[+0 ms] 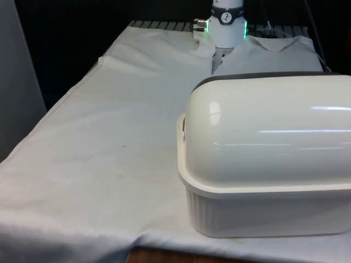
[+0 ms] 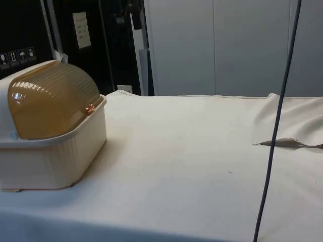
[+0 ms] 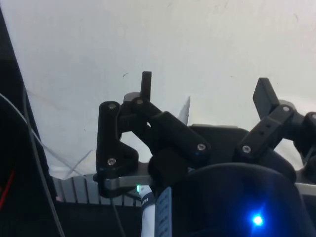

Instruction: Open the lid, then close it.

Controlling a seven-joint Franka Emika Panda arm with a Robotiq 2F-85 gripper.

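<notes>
A cream bread box (image 1: 263, 181) stands on the white cloth at the front view's right, with its rounded back towards that camera. In the side view the bread box (image 2: 45, 156) has an amber ribbed roll-top lid (image 2: 50, 98). The lid is down, and its small handle (image 2: 89, 108) rests at the front rim. My gripper (image 3: 205, 89) is open, its two black fingers (image 3: 146, 81) wide apart with nothing between them. Behind it lies bare white cloth, away from the box.
The robot's base (image 1: 226, 24) stands at the far end of the table. A thin dark cable (image 2: 275, 131) hangs down in the side view. The cloth is wrinkled near it (image 2: 287, 142). Open cloth (image 2: 192, 146) stretches in front of the box.
</notes>
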